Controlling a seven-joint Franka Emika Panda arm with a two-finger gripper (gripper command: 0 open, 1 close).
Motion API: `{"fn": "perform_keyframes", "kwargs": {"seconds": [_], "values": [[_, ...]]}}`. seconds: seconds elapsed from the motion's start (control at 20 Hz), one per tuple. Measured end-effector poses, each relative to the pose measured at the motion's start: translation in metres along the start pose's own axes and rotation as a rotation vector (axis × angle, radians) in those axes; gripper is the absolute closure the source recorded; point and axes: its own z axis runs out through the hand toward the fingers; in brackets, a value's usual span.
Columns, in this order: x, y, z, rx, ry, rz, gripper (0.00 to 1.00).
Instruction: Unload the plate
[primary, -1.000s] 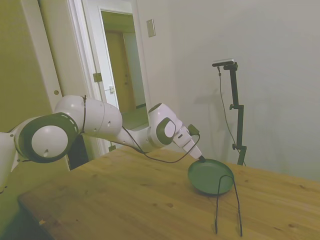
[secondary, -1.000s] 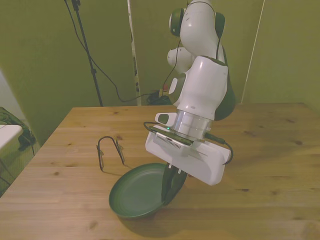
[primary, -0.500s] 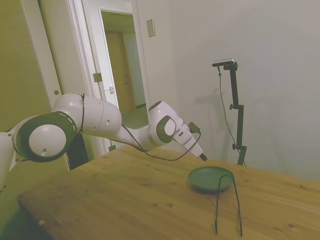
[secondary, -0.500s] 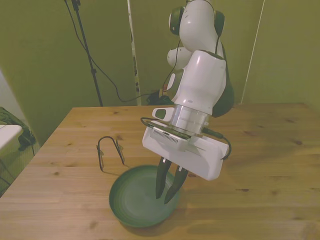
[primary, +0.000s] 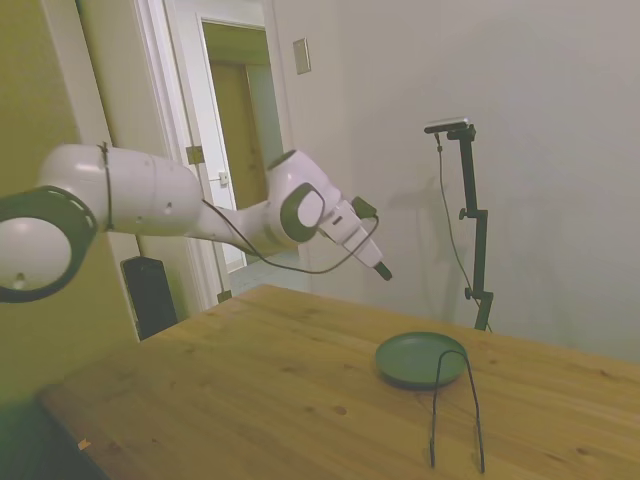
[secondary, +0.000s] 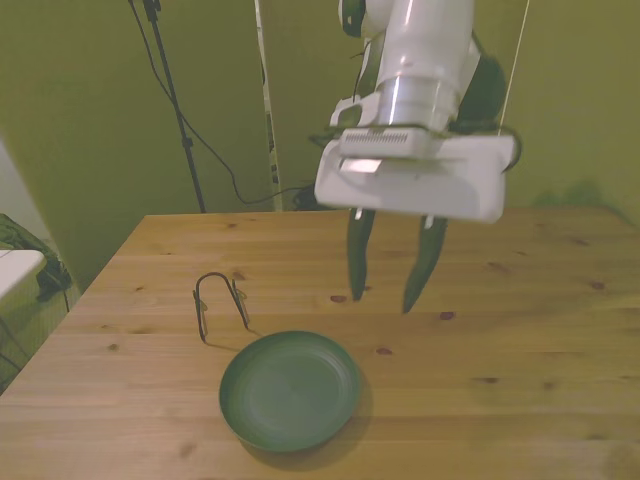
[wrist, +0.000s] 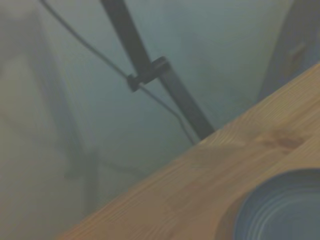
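Released a second ago, one plate (secondary: 289, 389) now lies flat near the table's (secondary: 540, 400) front edge: round, dark green, matte, shallow-rimmed. One wire stand (secondary: 220, 305) stands just beyond. Farther back, one gripper (secondary: 388, 296) has lifted clear, fingers spread.

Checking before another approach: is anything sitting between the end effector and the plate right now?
Nothing visible. The open end effector hangs high beyond the plate, with only air between. The wire stand sits beside the plate, off that path.
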Motion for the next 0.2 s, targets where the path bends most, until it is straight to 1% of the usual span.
{"fn": "perform_keyframes", "kwargs": {"seconds": [0.2], "values": [[-0.032,0.015,-0.062,-0.008,-0.087,-0.057,0.00]]}}
